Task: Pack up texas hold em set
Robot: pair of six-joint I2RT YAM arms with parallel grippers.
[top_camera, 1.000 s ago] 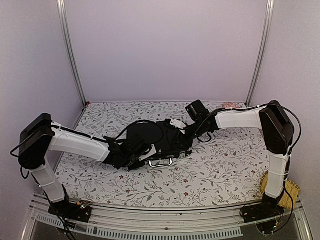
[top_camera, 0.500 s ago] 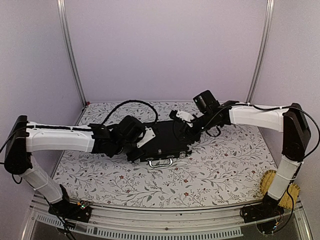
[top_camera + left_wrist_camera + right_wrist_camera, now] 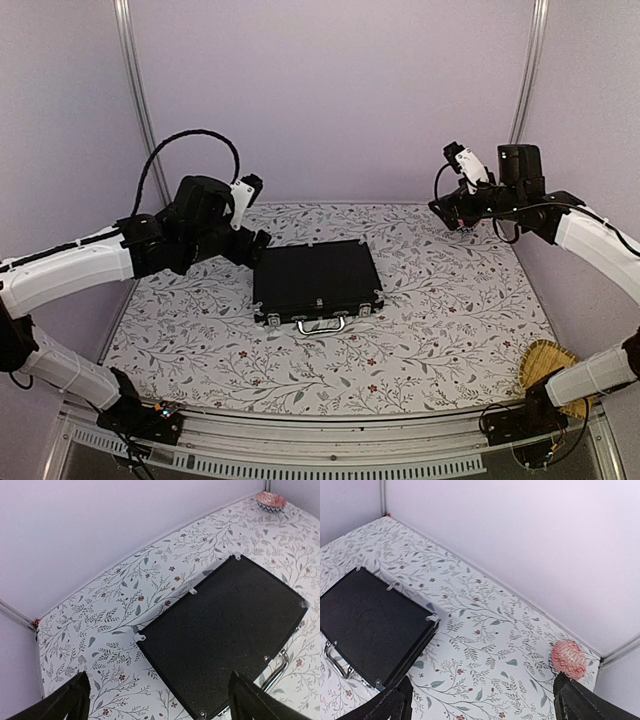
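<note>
The texas hold em set's black briefcase lies closed and flat in the middle of the table, its silver handle and latches facing the near edge. My left gripper hangs raised off the case's back left corner. In the left wrist view the case fills the lower right, and the left gripper is open with nothing between its fingers. My right gripper is lifted at the back right, far from the case. It too is open and empty, with the case low at the left.
A pink ridged object sits in the back right corner of the floral tablecloth; the left wrist view shows that pink ridged object too. A woven yellow straw item lies at the near right edge. Metal frame posts stand at the back corners.
Both arms rose off the briefcase and drew apart, the left toward the back left, the right toward the back right. Both grippers opened wider. The case stays closed in place.
</note>
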